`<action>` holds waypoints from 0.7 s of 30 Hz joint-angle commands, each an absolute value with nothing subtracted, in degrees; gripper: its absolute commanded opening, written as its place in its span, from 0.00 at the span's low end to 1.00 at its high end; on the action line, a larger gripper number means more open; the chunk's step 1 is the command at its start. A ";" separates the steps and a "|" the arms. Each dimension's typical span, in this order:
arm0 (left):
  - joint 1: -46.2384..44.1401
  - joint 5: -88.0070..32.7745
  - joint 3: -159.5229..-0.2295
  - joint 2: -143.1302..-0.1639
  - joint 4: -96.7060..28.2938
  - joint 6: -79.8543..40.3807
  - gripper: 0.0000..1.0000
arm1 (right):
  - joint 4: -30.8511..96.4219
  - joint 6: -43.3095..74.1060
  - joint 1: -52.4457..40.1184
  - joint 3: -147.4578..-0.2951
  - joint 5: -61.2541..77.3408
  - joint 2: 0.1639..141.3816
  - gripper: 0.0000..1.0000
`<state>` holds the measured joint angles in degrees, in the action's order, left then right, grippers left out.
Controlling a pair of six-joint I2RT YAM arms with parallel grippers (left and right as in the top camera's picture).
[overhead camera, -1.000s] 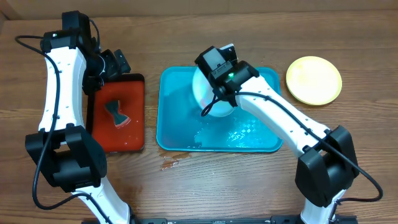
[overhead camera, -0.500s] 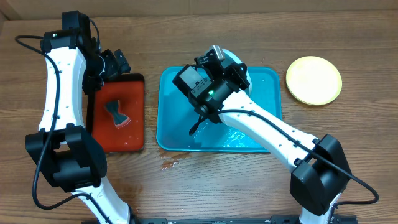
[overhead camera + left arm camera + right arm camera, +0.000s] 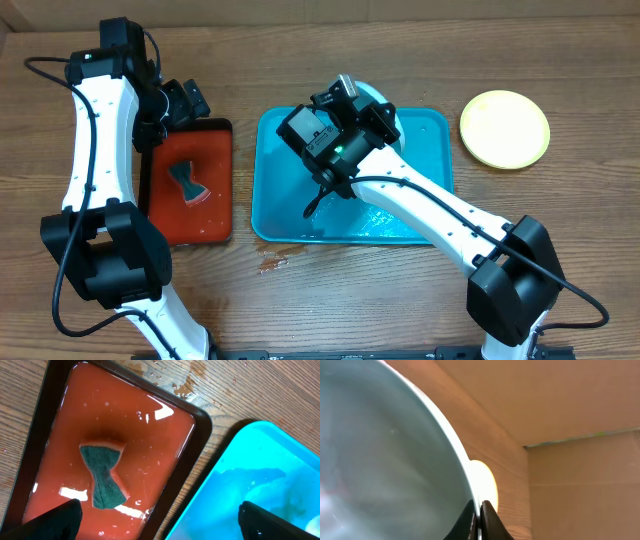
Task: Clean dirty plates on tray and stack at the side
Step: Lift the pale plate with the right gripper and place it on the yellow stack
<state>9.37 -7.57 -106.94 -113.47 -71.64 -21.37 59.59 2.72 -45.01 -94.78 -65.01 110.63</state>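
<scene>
Now my right hand is clamped on the mint plate at twelve o'clock of the tray; my left hand is spread apart.

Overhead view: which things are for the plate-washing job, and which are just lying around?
For the job: blue tray; pale mint plate, pinched by the right gripper; yellow plate beside the tray; sponge, probably for scrubbing.

Just lying about: red tray under the sponge; water drops on the table.
</scene>
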 commanded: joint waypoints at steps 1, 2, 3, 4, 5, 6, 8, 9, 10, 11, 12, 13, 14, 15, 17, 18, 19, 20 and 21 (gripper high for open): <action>8.97 -8.40 -107.85 -113.08 -71.72 -20.53 1.00 | 58.89 2.76 -43.94 -96.47 -62.81 108.42 0.04; 8.97 -8.40 -107.85 -113.08 -71.72 -20.53 1.00 | 58.72 2.85 -43.62 -96.47 -61.65 108.42 0.04; 8.97 -8.40 -107.85 -113.08 -71.72 -20.53 0.99 | 58.43 2.81 -43.11 -96.47 -59.18 108.42 0.04; 8.97 -8.40 -107.85 -113.08 -71.72 -20.53 1.00 | 58.13 2.74 -42.37 -96.47 -55.40 108.42 0.04; 8.97 -8.40 -107.85 -113.08 -71.72 -20.53 1.00 | 57.87 2.74 -41.36 -96.47 -50.76 108.42 0.04; 8.97 -8.40 -107.85 -113.08 -71.72 -20.56 1.00 | 57.74 2.74 -40.10 -96.47 -46.00 108.42 0.04; 8.97 -8.40 -107.85 -113.08 -71.72 -20.53 1.00 | 57.58 2.98 -36.82 -96.47 -36.88 108.40 0.04; 8.97 -8.40 -107.85 -113.08 -71.72 -20.53 1.00 | 57.43 3.20 -34.83 -96.47 -32.12 108.31 0.04; 8.97 -8.40 -107.85 -113.08 -71.72 -20.53 1.00 | 57.30 3.18 -32.60 -96.49 -26.59 108.31 0.04; 8.97 -8.40 -107.85 -113.08 -71.72 -20.53 1.00 | 57.17 3.18 -29.76 -96.53 -19.81 108.20 0.04; 8.97 -8.40 -107.85 -113.08 -71.72 -20.56 1.00 | 57.14 3.18 -27.00 -96.53 -13.69 108.20 0.04; 8.97 -8.40 -107.85 -113.08 -71.75 -20.53 0.99 | 57.19 3.18 -24.08 -96.53 -7.40 108.12 0.04; 8.97 -8.40 -107.85 -113.08 -71.72 -20.53 1.00 | 57.34 3.16 -20.97 -96.53 -1.23 108.12 0.04; 8.97 -8.40 -107.85 -113.08 -71.75 -20.53 1.00 | 57.56 3.16 -17.78 -96.53 4.27 108.12 0.04; 8.97 -8.40 -107.85 -113.08 -71.75 -20.53 1.00 | 58.30 3.16 -10.94 -96.51 14.22 108.12 0.04; 8.97 -8.40 -107.85 -113.08 -71.72 -20.53 1.00 | 58.96 3.16 -6.48 -96.51 19.03 108.12 0.04; 8.97 -8.40 -107.85 -113.08 -71.72 -20.53 1.00 | 59.37 3.16 -3.77 -96.51 21.23 108.12 0.04; 8.97 -8.40 -107.85 -113.08 -71.72 -20.53 1.00 | 59.86 3.14 -0.64 -96.49 23.05 108.12 0.04; 8.97 -8.40 -107.85 -113.08 -71.75 -20.53 1.00 | 60.23 3.14 2.44 -96.42 23.59 108.14 0.04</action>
